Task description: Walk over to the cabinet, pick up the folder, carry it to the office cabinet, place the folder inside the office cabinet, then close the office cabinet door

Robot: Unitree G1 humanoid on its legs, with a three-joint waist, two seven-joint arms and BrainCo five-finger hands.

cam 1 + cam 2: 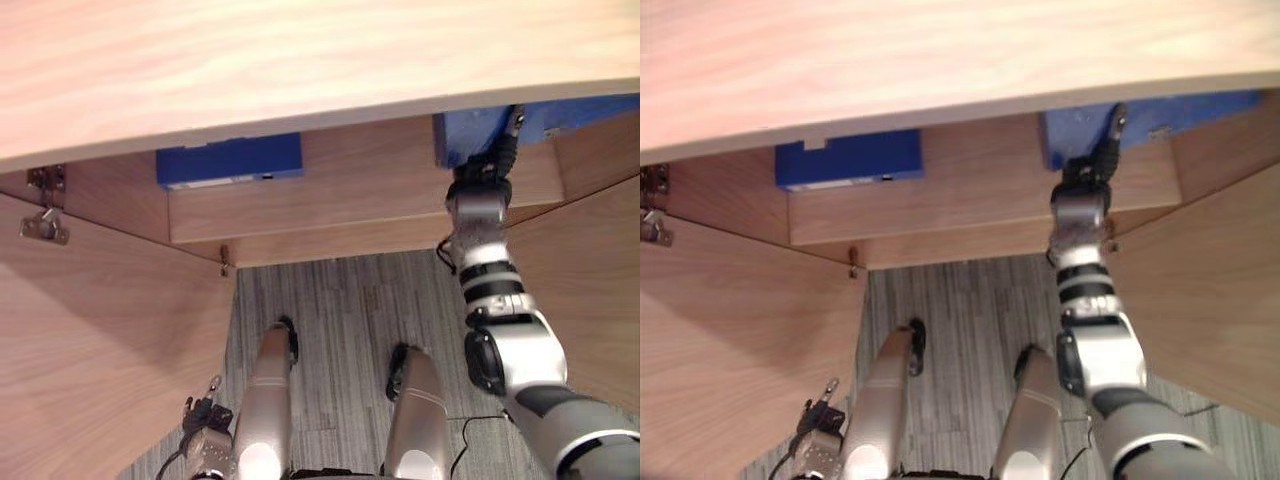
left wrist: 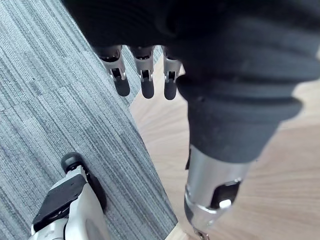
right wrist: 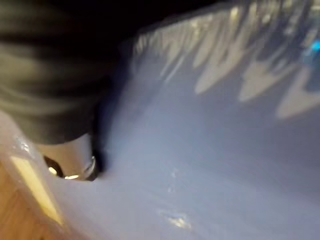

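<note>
Folder [image 1: 468,135], blue, is at the shelf inside the office cabinet [image 1: 300,60], toward its right side. Right hand [image 1: 1086,162] reaches in and sits against it, thumb on the blue cover in the right wrist view. Its fingers are mostly hidden, so can't tell whether it grips. Left hand [image 2: 145,75] hangs low by the cabinet's left door [image 1: 100,330], fingers straight, holding nothing. Likely step: placing. Best to seat the folder fully behind the shelf's front edge, release cleanly, then draw the arm straight out clear of the right door [image 1: 590,280]. Count: two blue folders, second folder [image 1: 230,160] toward the cabinet's left; two doors, both open.
</note>
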